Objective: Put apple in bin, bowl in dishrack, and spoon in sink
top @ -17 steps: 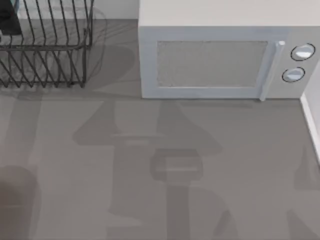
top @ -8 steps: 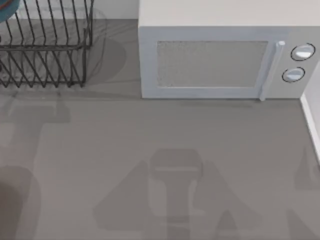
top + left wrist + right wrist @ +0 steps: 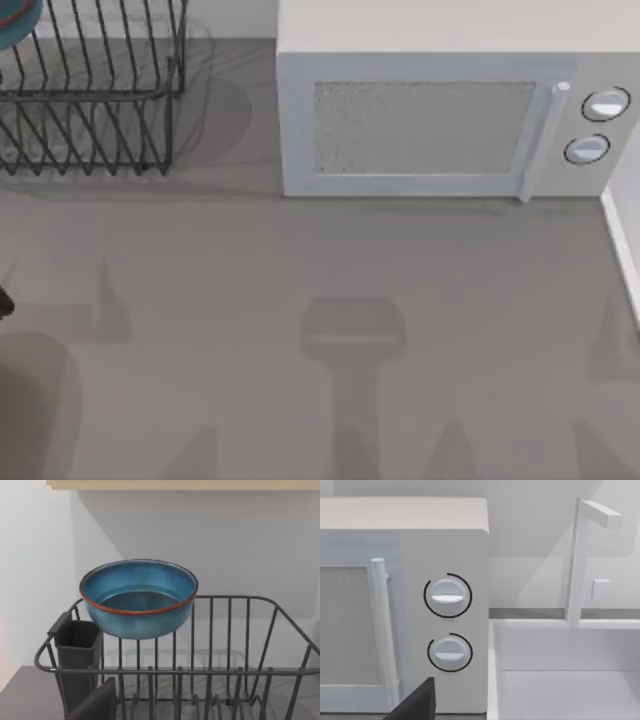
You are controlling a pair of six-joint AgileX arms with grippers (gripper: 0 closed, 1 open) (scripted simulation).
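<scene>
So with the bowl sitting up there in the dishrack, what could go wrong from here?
1. The blue bowl sits high above the dishrack's front rail; what carries it is hidden, so it may tip or drop.
2. The dark utensil holder stands close beside the bowl and could catch it.

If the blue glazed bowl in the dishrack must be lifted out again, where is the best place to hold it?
Probably the thin reddish-brown rim of the round blue glazed bowl, approached from above: it sits upright and open-topped at the dark wire dishrack, with prongs below and the dark utensil cup beside it, so one finger inside the wall and one outside seems easiest.
</scene>
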